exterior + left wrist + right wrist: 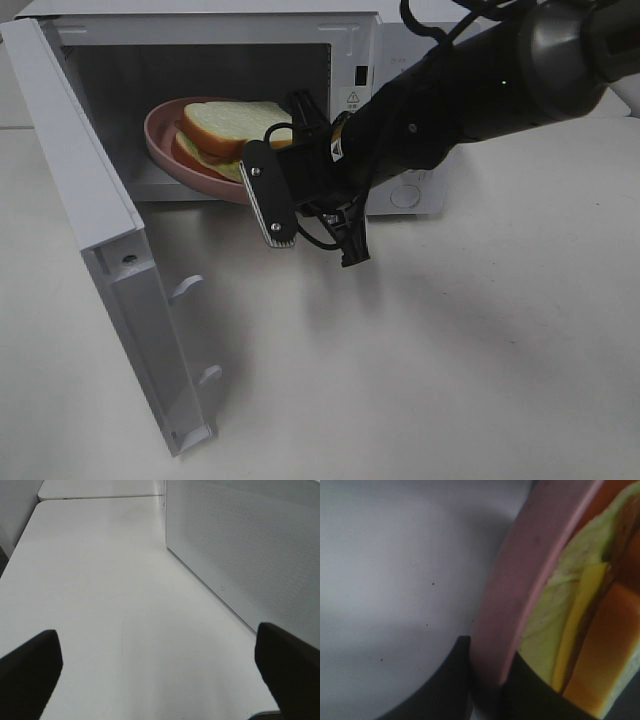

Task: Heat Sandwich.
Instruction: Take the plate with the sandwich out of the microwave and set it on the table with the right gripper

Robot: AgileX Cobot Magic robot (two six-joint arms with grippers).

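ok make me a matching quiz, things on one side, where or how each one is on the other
Things:
1. sandwich
2. plate
3. microwave door
4. left gripper

States:
A. swung open, toward the left of the high view
B. open over bare table beside the microwave
C. lying on the plate
D. pink, rim clamped by the right gripper, at the microwave mouth

Pairs: 1-C, 2-D, 3-A, 4-B

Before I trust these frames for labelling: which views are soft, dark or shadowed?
Exterior high: evenly lit and sharp; the arm throws a soft shadow on the table. Left wrist: clear, though the near jaws are dark blurs. Right wrist: too close to focus, so the pink plate rim and sandwich are smeared.
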